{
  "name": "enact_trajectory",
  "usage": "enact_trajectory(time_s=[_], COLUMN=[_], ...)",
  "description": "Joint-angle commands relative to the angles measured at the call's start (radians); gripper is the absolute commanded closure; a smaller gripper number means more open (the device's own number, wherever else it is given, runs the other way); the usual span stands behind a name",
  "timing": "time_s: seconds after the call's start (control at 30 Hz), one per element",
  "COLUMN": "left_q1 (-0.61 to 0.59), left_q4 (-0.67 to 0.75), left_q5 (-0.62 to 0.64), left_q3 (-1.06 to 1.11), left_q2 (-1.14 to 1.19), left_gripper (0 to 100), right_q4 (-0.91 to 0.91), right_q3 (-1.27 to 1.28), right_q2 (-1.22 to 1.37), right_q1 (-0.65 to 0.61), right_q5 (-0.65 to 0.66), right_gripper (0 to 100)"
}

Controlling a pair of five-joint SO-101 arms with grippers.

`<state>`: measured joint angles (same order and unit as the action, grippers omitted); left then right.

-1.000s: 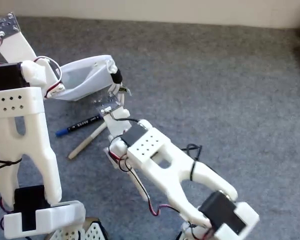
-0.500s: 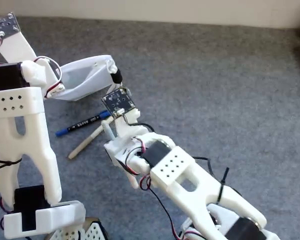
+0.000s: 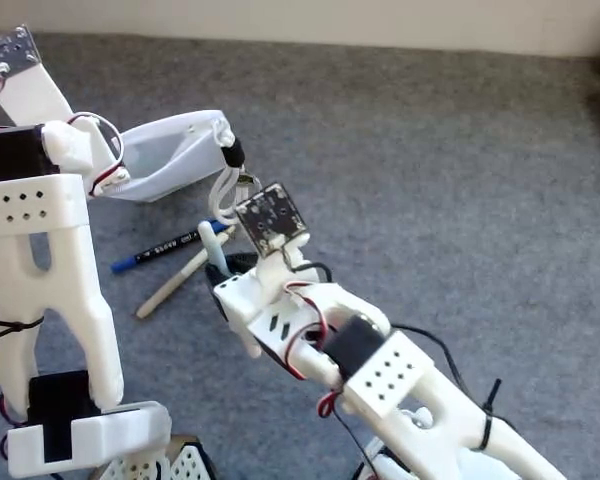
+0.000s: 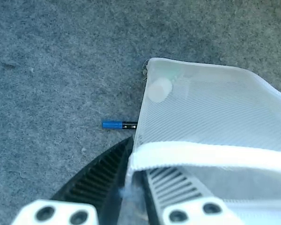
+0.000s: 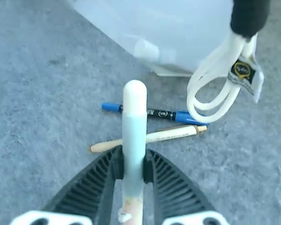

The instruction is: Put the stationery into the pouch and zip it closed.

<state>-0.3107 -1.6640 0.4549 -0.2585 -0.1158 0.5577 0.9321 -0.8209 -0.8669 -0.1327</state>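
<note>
A pale pen [image 5: 133, 122] is being held clamped in the right gripper [image 5: 131, 164], just short of a blue pen [image 5: 155, 113] and a beige pen [image 5: 165, 135]. The pouch [image 4: 210, 112] is being gripped by its rim in the left gripper [image 4: 135, 158].

White mesh pouch [image 3: 175, 150] upper left, lifted, perhaps open-mouthed. Below it a blue pen [image 3: 160, 247] and a beige pen [image 3: 175, 283] lie close together. A pale marker [image 3: 216, 252] is held in the right gripper just right of them.
</note>
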Motion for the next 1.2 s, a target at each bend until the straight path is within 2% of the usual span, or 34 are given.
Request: enact_trajectory(time_s=[0.0,0.37,0.77,1.17], left_q1=[-0.022,-0.022,-0.022,-0.022], left_q4=[0.009,0.009,0.009,0.017], left_q5=[0.009,0.009,0.011,0.012], left_q3=[0.012,0.012,0.012,0.042], left_q2=[0.004,0.004,0.004,-0.004], left_gripper=[99,99,99,99], right_q4=[-0.068,-0.111,-0.114,-0.479], right_q3=[0.015,0.061,0.050,0.050], right_q2=[-0.096,-0.298,-0.464,-0.478], right_q1=[0.021,0.022,0.081,0.081], right_q5=[-0.002,-0.003,0.000,0.000], right_gripper=[99.1,99.1,99.1,99.1])
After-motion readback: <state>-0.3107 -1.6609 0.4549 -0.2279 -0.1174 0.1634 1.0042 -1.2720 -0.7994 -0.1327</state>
